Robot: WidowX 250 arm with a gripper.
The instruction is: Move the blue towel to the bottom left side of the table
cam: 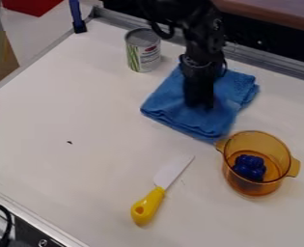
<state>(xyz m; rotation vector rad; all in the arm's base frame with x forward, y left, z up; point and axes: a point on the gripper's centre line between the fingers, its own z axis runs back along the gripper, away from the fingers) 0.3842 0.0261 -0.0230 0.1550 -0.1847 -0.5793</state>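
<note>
Near the white worktop's (70, 101) far edge, the black gripper (200, 104) hangs over the folded blue cloth towel (173, 115); spread or pressed together, I cannot tell; the towel lies between a labelled metal can (142, 52) and a see-through amber pot (243, 188).

I can pass over the table's (57, 111) left side in view; 3 obstacles: can (143, 52) up top, knife (157, 191) lower middle, amber pot (245, 188) right.

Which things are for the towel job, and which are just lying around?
For the job:
- blue towel
- gripper, at the towel
- white table, which the towel gets moved across

Just lying about:
- can
- yellow-handled knife
- orange see-through pot
- dark blue thing inside it
</note>
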